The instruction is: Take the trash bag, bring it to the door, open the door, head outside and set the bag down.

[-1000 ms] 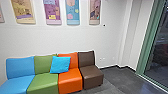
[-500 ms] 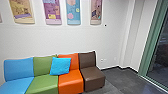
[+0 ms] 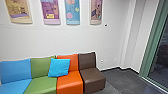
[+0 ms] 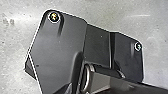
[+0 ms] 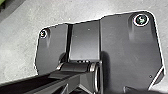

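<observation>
The trash bag is the one thing I can't place from where I'm standing: the robot doesn't have it, but whether it's lying about somewhere, I couldn't say. Neither the left gripper nor the right gripper is closed around anything, so I wouldn't swear the picking up is done.

What's plain is that we're indoors. There's a row of seats, blue (image 3: 15, 71), green (image 3: 41, 86), orange (image 3: 71, 81) and brown (image 3: 92, 76), with a bright blue cushion (image 3: 59, 67) leaning where the green and orange ones meet, and posters (image 3: 72, 12) up on the white wall (image 3: 65, 40) behind them. Off to the robot's right, past some dark floor (image 3: 121, 80), stands a tall pane of glass (image 3: 162, 60) in a green frame (image 3: 151, 47), dim on its far side. That may be near the way out, though I can't tell if it is the door.

So, by my reckoning, going outside and putting the bag down are both left to do, and likely opening the door too.
</observation>
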Motion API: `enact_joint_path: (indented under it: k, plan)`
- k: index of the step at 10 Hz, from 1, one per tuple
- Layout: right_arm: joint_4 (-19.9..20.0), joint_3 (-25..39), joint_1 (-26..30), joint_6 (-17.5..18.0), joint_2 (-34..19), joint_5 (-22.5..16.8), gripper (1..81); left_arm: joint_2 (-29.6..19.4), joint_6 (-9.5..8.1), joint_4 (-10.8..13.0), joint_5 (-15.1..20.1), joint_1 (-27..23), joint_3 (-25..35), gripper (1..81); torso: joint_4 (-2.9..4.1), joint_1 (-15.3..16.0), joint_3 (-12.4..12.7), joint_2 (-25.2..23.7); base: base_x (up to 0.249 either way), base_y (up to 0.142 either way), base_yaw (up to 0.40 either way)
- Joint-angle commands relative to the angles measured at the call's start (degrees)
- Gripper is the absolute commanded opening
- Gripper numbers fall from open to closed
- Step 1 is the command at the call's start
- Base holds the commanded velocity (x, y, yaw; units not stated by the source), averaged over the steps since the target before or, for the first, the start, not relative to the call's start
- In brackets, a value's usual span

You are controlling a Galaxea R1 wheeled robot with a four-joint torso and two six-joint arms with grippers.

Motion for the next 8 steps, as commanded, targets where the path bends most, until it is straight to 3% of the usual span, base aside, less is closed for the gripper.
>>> enact_joint_path:
  k: [1,8]
  plan:
    - [0.10,0.48,3.45,-0.22,0.32,-2.80,81.1,0.12,0.14,-0.17,3.01,-3.22,0.27,81.1,0.00,0.00,0.00,0.00,0.133,0.000,0.000]
    - [0.19,0.47,3.19,-0.22,0.06,-2.80,81.1,0.21,0.14,-0.17,2.92,-2.96,0.27,81.1,0.00,0.02,0.00,0.00,0.128,0.000,0.000]
